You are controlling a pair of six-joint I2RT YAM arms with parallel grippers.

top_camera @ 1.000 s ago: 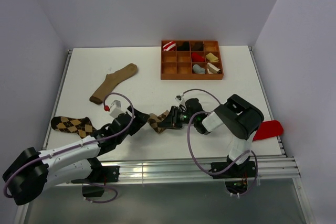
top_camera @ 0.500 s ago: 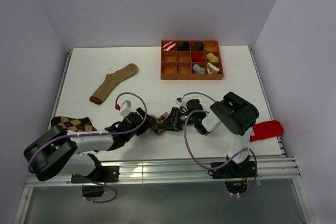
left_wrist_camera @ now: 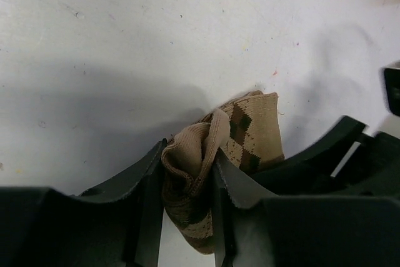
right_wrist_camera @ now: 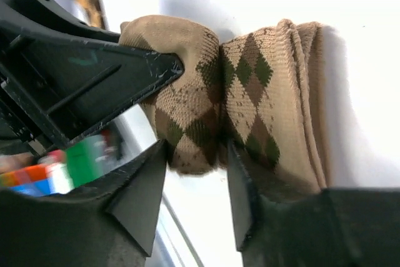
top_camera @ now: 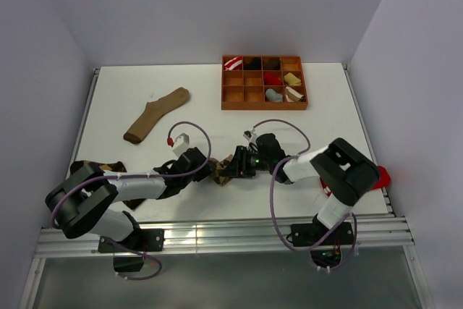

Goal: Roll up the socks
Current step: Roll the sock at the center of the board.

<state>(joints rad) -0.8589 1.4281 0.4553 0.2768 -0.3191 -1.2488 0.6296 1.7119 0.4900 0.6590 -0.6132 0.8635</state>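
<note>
A light brown argyle sock [top_camera: 223, 173] lies bunched on the white table between my two grippers. My left gripper [top_camera: 210, 171] comes at it from the left. In the left wrist view this gripper [left_wrist_camera: 187, 176] is shut on the sock's crumpled plain end [left_wrist_camera: 187, 154], and the patterned part [left_wrist_camera: 253, 129] spreads beyond it. My right gripper [top_camera: 234, 166] meets the sock from the right. Seen from the right wrist, the gripper [right_wrist_camera: 197, 154] is open, its tips astride the lower edge of the folded sock [right_wrist_camera: 250, 92]. A darker argyle sock [top_camera: 108, 167] peeks out behind the left arm.
A long plain tan sock [top_camera: 155, 113] lies at the back left. At the back stands a brown compartment tray [top_camera: 233, 105] holding several rolled socks. A red object [top_camera: 381, 174] shows at the right table edge behind the right arm. A metal rail runs along the near edge.
My left arm has reached right to the light argyle sock and its jaws have closed on the sock's end. The right gripper's jaws have spread apart, and the right arm's elbow has swung right.
</note>
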